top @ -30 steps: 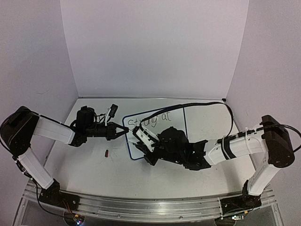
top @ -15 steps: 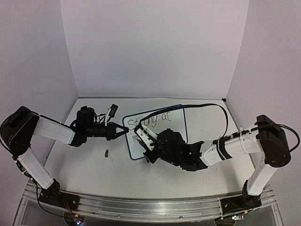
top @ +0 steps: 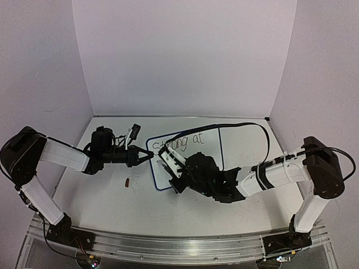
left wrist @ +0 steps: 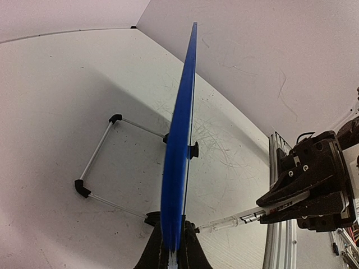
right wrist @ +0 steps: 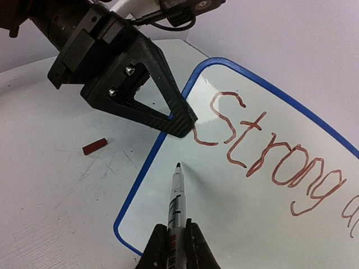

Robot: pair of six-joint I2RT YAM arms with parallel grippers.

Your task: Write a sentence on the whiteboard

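The whiteboard [top: 196,159] with its blue rim stands tilted on a wire stand at mid table. The sentence [top: 180,143] on it reads "Strong at" in one line of reddish-brown marker letters. My left gripper [top: 147,157] is shut on the board's left rim; in the left wrist view [left wrist: 174,235] the board [left wrist: 180,134] shows edge-on. My right gripper [right wrist: 176,227] is shut on a marker [right wrist: 177,196]. The marker tip sits at the board's surface [right wrist: 252,230] below the "S" of "Strong" [right wrist: 269,162], near the left rim.
A small red marker cap [top: 128,181] lies on the table left of the board; it also shows in the right wrist view [right wrist: 94,147]. The board's wire stand [left wrist: 106,162] reaches out behind it. The right arm's cable [top: 247,126] arcs over the board's right side.
My right gripper has shifted a little left and up with the marker, to the board's left side below "Strong". The left arm and the board have not moved.
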